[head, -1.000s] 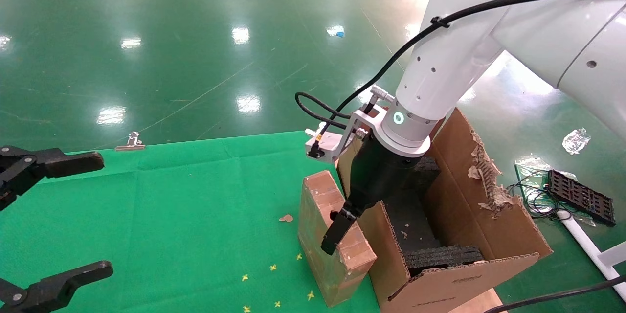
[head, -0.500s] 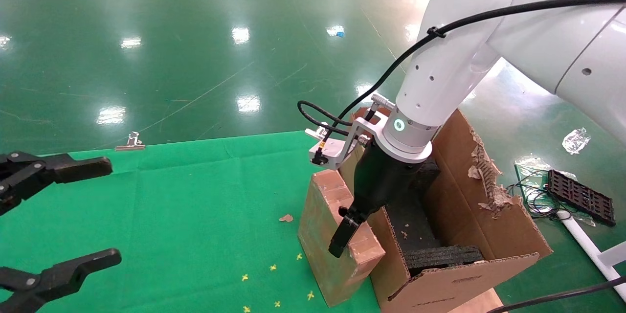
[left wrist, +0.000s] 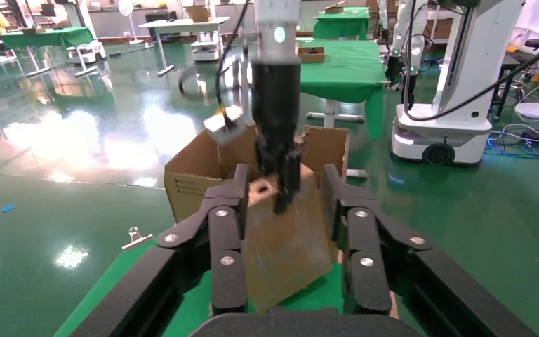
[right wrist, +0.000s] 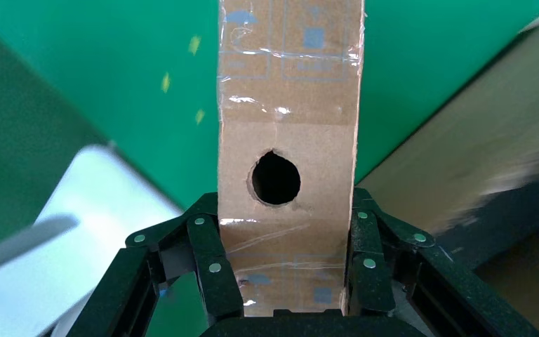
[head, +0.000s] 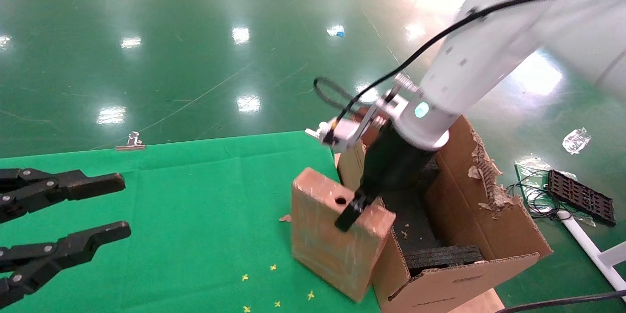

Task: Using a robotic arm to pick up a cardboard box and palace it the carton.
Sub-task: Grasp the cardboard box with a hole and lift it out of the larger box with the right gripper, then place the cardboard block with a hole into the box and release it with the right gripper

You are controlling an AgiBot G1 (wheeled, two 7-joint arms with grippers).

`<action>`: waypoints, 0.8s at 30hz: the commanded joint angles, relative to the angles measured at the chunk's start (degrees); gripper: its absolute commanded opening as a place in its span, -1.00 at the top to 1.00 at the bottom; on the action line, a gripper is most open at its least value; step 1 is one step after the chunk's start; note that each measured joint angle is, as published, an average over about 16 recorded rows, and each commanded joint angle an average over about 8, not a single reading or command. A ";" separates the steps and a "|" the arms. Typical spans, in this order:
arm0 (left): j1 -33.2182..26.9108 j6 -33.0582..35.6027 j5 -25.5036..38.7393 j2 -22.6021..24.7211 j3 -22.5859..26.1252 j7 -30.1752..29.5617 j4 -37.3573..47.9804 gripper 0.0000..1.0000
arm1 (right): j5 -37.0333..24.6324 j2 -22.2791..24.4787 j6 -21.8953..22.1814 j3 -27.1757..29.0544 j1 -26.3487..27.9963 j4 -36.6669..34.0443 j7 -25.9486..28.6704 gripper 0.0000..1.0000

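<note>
The flat brown cardboard box point(head: 332, 239) hangs tilted beside the near-left wall of the large carton point(head: 469, 215), which has a torn flap and black foam inside. My right gripper point(head: 349, 215), on the white robotic arm point(head: 469, 63), is shut on the box's narrow top edge next to its round hole. In the right wrist view the fingers point(right wrist: 207, 246) clamp both broad faces of the box point(right wrist: 288, 91). My left gripper point(head: 98, 210) is open and empty over the green cloth at the left. The left wrist view shows the box point(left wrist: 288, 253) and the carton point(left wrist: 196, 175) ahead.
Green cloth point(head: 195, 205) covers the table, with small yellow specks and a cardboard scrap point(head: 285, 217) on it. A metal clip point(head: 131, 142) sits at the cloth's far edge. A black tray with cables point(head: 579, 195) lies on the floor beyond the carton.
My right gripper has lifted the cardboard box off the cloth and turned it, so its broad face now shows. The left gripper has moved a little to the right.
</note>
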 commanded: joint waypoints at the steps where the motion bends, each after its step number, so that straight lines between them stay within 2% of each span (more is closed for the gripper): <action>1: 0.00 0.00 -0.01 0.00 0.01 0.00 0.00 1.00 | 0.99 1.13 0.16 0.93 0.88 -0.19 -1.35 1.00; 10: -0.01 -0.02 -0.03 -0.02 0.04 0.02 0.00 1.00 | 0.39 7.39 3.15 5.38 11.92 -7.53 -7.39 1.00; 19: -0.02 -0.03 -0.05 -0.03 0.07 0.04 0.00 0.96 | -5.18 12.86 3.60 3.33 15.20 -13.63 -3.95 1.00; 24: -0.02 -0.04 -0.06 -0.04 0.09 0.05 0.00 -0.29 | -8.05 15.00 3.65 1.26 13.78 -14.56 -0.28 1.00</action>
